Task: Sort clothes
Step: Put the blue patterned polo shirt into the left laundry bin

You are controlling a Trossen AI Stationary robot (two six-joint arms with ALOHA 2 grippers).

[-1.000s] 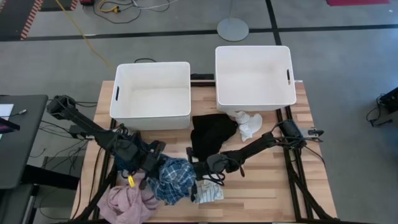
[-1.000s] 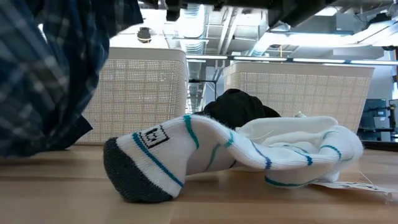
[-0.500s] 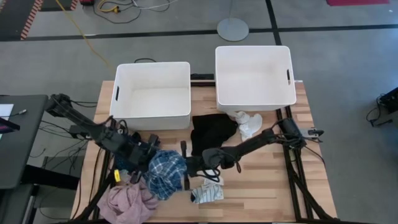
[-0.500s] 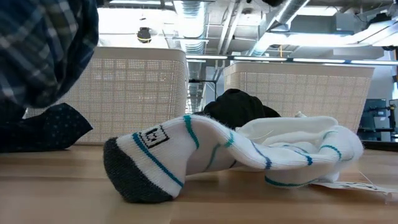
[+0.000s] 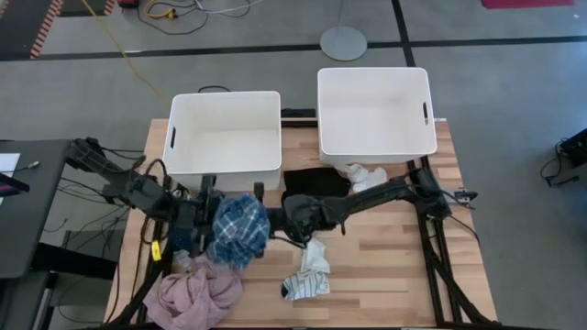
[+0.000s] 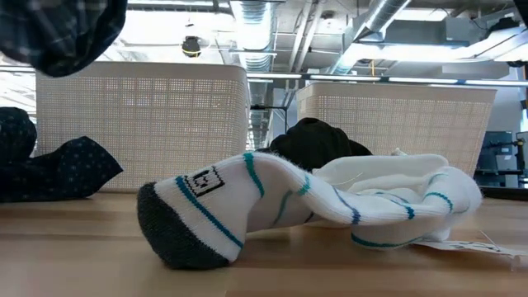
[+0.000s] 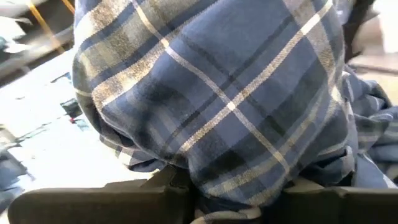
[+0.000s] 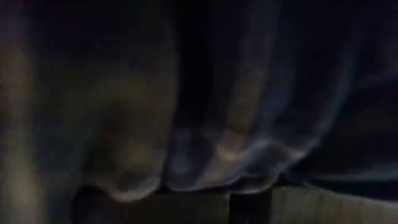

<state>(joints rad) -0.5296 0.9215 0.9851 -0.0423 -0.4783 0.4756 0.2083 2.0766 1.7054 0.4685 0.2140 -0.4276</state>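
Note:
The blue plaid garment hangs bunched in the air between my two grippers, left of the table's middle; in the low view only its lower end shows, high up. My left gripper is shut on its left side and my right gripper on its right side. The dark navy patterned garment lies on the table under my left arm. The pink garment lies at the near left corner. The black garment lies in front of the right bin. A striped white sock lies near the front. My left gripper holds the plaid garment by a bunched fold on its left side, pinched between the fingers, which come level from the table's left. The cloth bulges over the fingers and hangs clear of the table. My right gripper grips the garment's right side, coming level from the table's right. Cloth fills its wrist view and hides the place of contact.
Two white plastic bins stand side by side along the far edge. Another white sock lies beside the black garment. Bare wood shows at the table's near right.
Both grippers have risen and gone toward the far edge, carrying the plaid garment between them. It is lifted clear of the table and now hangs closer to the left bin. In the low view it has gone up and uncovered the navy garment behind it.

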